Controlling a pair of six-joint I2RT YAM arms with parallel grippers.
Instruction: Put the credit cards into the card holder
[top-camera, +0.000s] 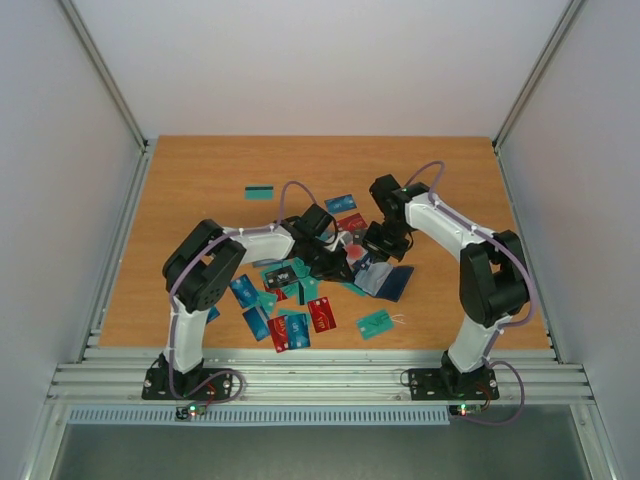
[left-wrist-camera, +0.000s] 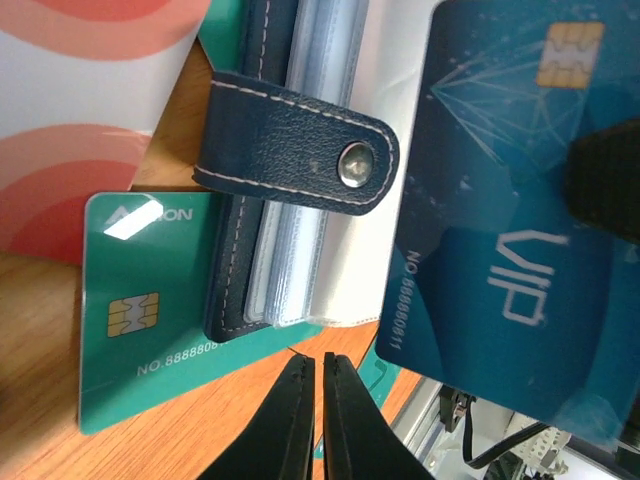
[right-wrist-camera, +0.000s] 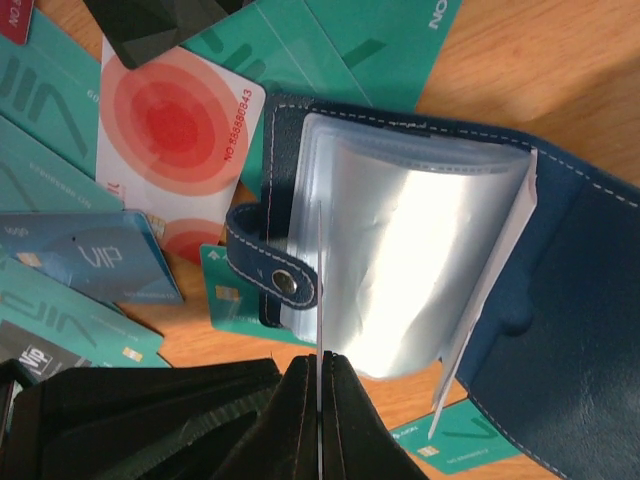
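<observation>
Right claw (right-wrist-camera: 320, 362) is clamped on a thin edge-on sheet (right-wrist-camera: 320, 290), card or sleeve unclear, over the open holder (right-wrist-camera: 580, 330) mid-table, left claw (left-wrist-camera: 312, 362) closed empty beside it, and most cards (top-camera: 322, 314) lie loose, so little looks done.

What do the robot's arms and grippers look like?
The left arm and right arm match: white rounded links joined by bulky black joints, each on a black base plate. A thin purple-grey cable loops along each. The left gripper and right gripper each have two slim black fingers tapering to points. I can read no markings.
</observation>
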